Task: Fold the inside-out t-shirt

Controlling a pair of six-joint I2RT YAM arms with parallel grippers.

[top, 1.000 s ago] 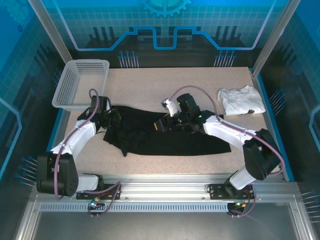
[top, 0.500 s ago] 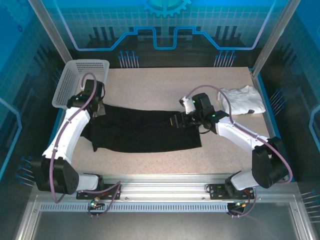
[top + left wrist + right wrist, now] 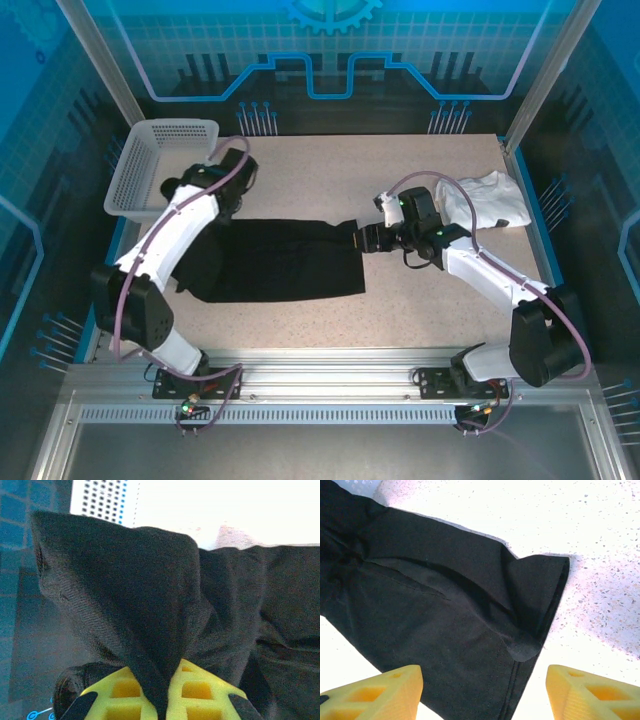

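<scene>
The inside-out t-shirt point(image 3: 275, 262) lies as a long black band across the middle of the table, plain black side up. My left gripper point(image 3: 228, 206) is at its back left corner. In the left wrist view that gripper point(image 3: 162, 700) is shut on a bunched ridge of the black cloth point(image 3: 150, 580), pinched between the yellow fingers. My right gripper point(image 3: 366, 238) hovers at the shirt's right end. In the right wrist view it point(image 3: 485, 690) stands open over a hemmed edge point(image 3: 420, 615) with a curled corner, holding nothing.
A white mesh basket point(image 3: 160, 172) stands at the back left, close behind the left gripper, and its wall point(image 3: 100, 500) appears in the left wrist view. A smaller white garment point(image 3: 485, 200) lies crumpled at the back right. Speckled tabletop point(image 3: 600, 540) lies right of the shirt.
The left gripper has swung towards the back and left, still holding cloth, and the shirt's right end has drawn in to the left. The right gripper drifted right, staying open.
</scene>
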